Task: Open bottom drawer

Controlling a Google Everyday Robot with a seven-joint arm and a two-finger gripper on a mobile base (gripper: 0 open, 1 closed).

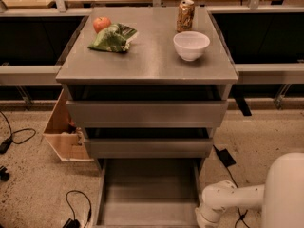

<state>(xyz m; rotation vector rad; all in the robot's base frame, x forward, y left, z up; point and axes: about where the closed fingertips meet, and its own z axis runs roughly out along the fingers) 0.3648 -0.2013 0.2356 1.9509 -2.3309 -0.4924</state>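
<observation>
- Standing well out toward the near side, the bottom drawer is open at the foot of the grey metal cabinet, and its plain shallow tray shows from above.
- Its near edge runs out of view at the bottom, so its front cannot be seen.
- The gripper sits at the near bottom edge, just right of the bottom drawer's near right corner and mostly cut off there. It is released, but I cannot tell whether it touches the drawer.
- The white arm reaches in from the right, out of the rounded white robot body at the near right corner.
- Above the open tray is the middle drawer front, and above that the taller top drawer front. Each has a dark gap over it.
- On the cabinet top, an apple lies far left, touching a green packet just right of it and slightly nearer.
- A can stands upright far right, with a white bowl just near of it.
- A cardboard box leans against the cabinet's left side on the speckled floor.
- Black cables lie on the floor near left.
</observation>
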